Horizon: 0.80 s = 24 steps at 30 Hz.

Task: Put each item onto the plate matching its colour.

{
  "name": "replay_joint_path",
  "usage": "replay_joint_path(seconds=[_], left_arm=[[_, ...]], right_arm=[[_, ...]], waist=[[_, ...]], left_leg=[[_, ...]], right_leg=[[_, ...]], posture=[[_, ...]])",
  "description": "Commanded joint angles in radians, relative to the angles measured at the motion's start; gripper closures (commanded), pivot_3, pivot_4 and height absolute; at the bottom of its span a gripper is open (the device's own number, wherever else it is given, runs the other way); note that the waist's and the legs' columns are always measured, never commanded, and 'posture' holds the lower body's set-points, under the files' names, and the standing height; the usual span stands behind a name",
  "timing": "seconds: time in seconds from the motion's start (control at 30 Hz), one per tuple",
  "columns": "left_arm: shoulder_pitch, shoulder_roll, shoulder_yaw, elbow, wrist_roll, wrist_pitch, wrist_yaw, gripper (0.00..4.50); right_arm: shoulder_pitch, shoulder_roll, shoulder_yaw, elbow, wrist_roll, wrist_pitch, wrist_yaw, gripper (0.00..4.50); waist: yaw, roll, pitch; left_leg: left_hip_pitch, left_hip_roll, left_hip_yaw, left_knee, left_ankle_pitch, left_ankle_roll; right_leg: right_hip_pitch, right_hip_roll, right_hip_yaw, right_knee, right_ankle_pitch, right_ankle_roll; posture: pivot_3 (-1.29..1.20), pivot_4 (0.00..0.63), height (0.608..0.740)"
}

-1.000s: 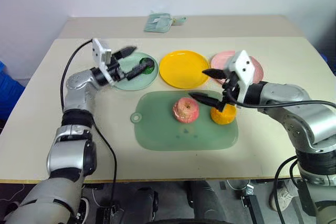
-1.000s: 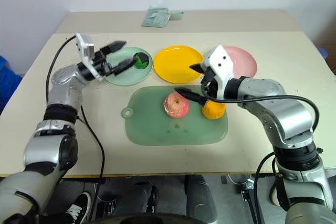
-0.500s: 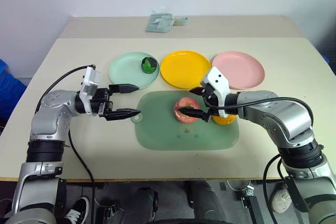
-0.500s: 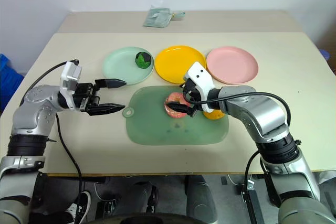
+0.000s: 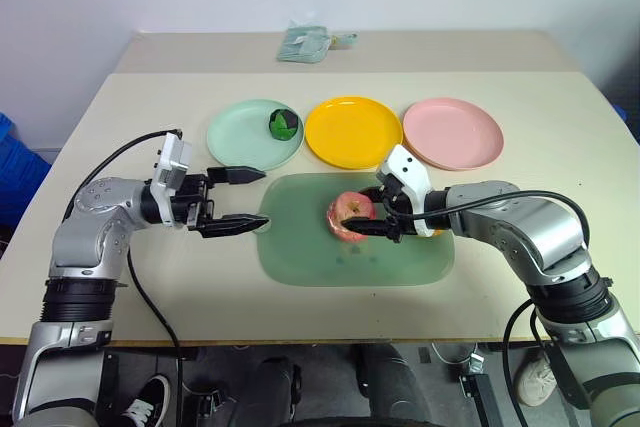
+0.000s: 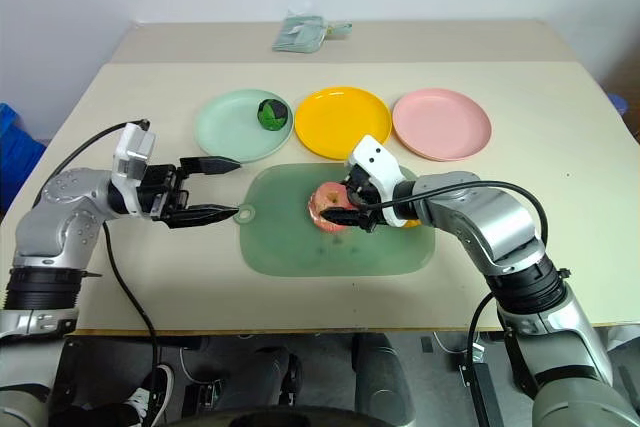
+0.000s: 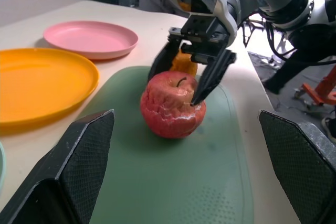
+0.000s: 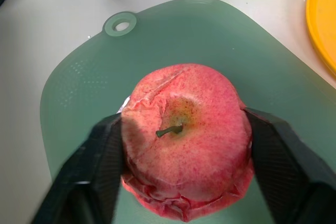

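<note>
Seen from above: beige counter (image 5: 100,277) carrying a large rounded-rectangle green mat (image 5: 320,257). On the mat, a pink apple-like toy fruit (image 5: 349,215), clamped between the black fingers (image 8: 89,177) of the right gripper (image 5: 372,217). Just to the right of it, partly hidden, an orange-yellow toy fruit (image 7: 185,62). Beyond the mat, three round plastic plates: mint green (image 5: 235,142) bearing a dark green-and-black round fruit (image 5: 283,125), yellow (image 5: 351,132), pink (image 5: 453,134). Left gripper (image 5: 248,197) beside the mat, fingers spread wide, holding nothing.
</note>
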Motion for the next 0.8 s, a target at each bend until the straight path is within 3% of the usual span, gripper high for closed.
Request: replay_joint_path(seconds=[0.03, 0.17, 0.3, 0.53, 0.7, 0.8], left_arm=[[-0.015, 0.002, 0.011, -0.004, -0.01, -0.025, 0.004, 0.0], [-0.029, -0.009, 0.022, 0.014, -0.021, -0.023, 0.024, 0.0], [-0.065, -0.035, 0.023, 0.064, 0.021, -0.061, 0.102, 0.0], [-0.103, -0.099, 0.009, 0.112, 0.085, -0.17, 0.22, 0.0], [-0.095, -0.124, -0.008, 0.112, 0.119, -0.209, 0.263, 0.0], [-0.089, -0.126, -0.008, 0.099, 0.106, -0.205, 0.257, 0.0]], right_arm=[[-0.037, 0.0, -0.046, 0.003, -0.01, -0.016, -0.012, 1.83], [-0.091, 0.07, -0.166, 0.063, 0.033, -0.015, -0.067, 1.83], [-0.171, 0.117, -0.262, 0.216, -0.033, -0.103, -0.178, 1.83], [-0.269, 0.118, -0.329, 0.572, -0.237, -0.346, -0.418, 1.83], [-0.267, 0.132, -0.334, 0.698, -0.297, -0.464, -0.458, 1.83], [-0.261, 0.13, -0.341, 0.727, -0.298, -0.482, -0.444, 0.43]], waist=[[0.0, 0.0, 0.0], [0.0, 0.0, 0.0], [0.0, 0.0, 0.0], [0.001, 0.0, 0.0], [-0.008, 0.0, 0.0], [-0.013, 0.0, 0.0]], left_leg=[[0.0, 0.0, 0.0, 0.0, 0.0, 0.0], [0.0, 0.0, 0.0, 0.0, 0.0, 0.0], [0.0, 0.0, 0.0, 0.0, 0.0, 0.0], [-0.001, -0.001, 0.001, -0.001, 0.0, -0.001], [-0.004, -0.001, 0.003, -0.002, 0.0, 0.0], [-0.004, 0.0, 0.004, -0.002, 0.0, -0.001]], right_leg=[[0.0, 0.0, 0.0, 0.0, 0.0, 0.0], [0.0, 0.0, 0.0, 0.0, 0.0, 0.0], [-0.001, 0.0, 0.0, 0.0, 0.0, 0.0], [-0.001, -0.001, 0.0, 0.0, 0.0, 0.0], [-0.005, -0.001, 0.002, 0.0, 0.0, 0.0], [-0.006, 0.0, 0.003, 0.002, 0.0, 0.0]], posture=[[0.0, 0.15, 0.74], [0.0, 0.15, 0.74], [0.0, 0.15, 0.74], [0.0, 0.15, 0.74], [0.0, 0.15, 0.74], [0.0, 0.15, 0.74]])
